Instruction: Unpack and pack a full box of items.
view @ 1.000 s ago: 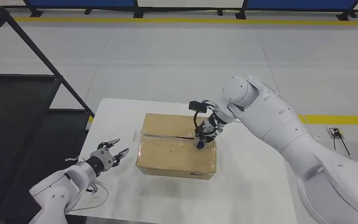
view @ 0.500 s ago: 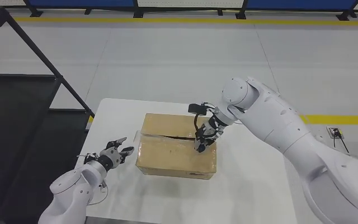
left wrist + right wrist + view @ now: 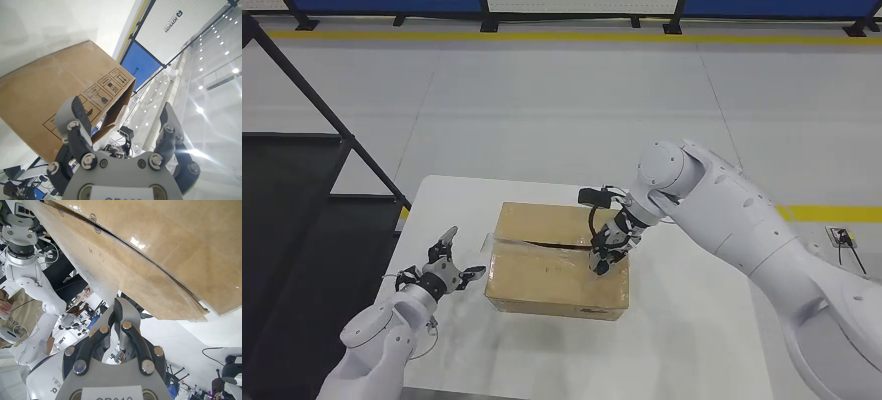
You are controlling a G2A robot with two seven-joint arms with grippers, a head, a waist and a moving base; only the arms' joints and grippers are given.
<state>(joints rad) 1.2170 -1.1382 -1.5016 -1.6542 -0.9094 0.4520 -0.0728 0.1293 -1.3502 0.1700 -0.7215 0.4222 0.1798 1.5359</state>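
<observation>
Left fingers point(image 3: 79, 111) turned beside box point(image 3: 552, 280) edge (spread wide, bare table point(image 3: 447, 205) between), right fingers point(image 3: 118, 311) pinching tape point(image 3: 98, 275)

The box point(image 3: 557, 268) is matt brown cardboard — its tape point(image 3: 138, 242) glossy — and the ribbed black pads point(image 3: 117, 311) of my right gripper point(image 3: 115, 303) are rubber, I think.

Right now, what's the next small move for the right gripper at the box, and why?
Probably peel: draw the right gripper along the seam, lifting off the box. It looks shut on a loose strip of tape, the flaps lie closed, and the left gripper hangs open beside the box, clear of it.
</observation>
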